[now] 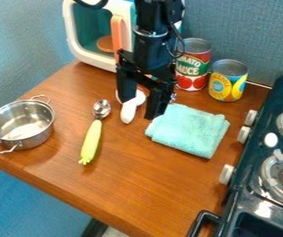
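Note:
Above the back middle of the table hangs the gripper, its two fingers spread apart and pointing down. A white object with a rounded upper part and a narrower lower end lies beneath and between them, partly hidden by the left finger. Close by the right finger is a folded turquoise cloth. To the left, a spoon with a metal bowl and a yellow-green handle lies on the wood.
A metal pot with two handles stands at the table's left edge. Behind are a toy microwave, a tomato sauce can and a yellow-labelled can. The dark stove borders the table on the right.

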Robot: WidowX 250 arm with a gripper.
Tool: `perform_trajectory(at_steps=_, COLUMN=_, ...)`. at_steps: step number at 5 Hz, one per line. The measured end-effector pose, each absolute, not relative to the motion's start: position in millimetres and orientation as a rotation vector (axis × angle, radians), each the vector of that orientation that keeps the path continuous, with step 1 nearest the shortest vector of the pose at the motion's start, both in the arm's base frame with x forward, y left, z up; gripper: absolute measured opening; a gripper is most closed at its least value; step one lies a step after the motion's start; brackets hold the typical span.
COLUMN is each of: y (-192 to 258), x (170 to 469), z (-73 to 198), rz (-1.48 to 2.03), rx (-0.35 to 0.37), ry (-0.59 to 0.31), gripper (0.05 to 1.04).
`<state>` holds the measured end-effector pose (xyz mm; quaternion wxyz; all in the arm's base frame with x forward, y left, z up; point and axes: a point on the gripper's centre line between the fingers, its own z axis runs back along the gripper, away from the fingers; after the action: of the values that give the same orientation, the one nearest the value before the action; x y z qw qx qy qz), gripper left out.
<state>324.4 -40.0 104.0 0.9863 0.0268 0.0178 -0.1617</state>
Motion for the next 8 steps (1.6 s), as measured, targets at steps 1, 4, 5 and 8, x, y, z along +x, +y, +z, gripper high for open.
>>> perform_trajectory(at_steps=1, y=-40, x=322, z=95, rz=-0.325, rx=0.052, ry=0.062, gripper=1.0)
perform_trajectory(at_steps=4, y=9, x=279, z=79, rz=-0.107, rx=0.049, ry=0.093, gripper=1.0)
perform_trajectory(at_steps=5, y=20, x=278, z=57, rz=-0.037, rx=0.025, ry=0.151, gripper=1.0)
perform_trajectory(at_steps=8, y=36, x=284, z=26, rz=0.065, rx=0.003, ry=0.117, gripper=1.001)
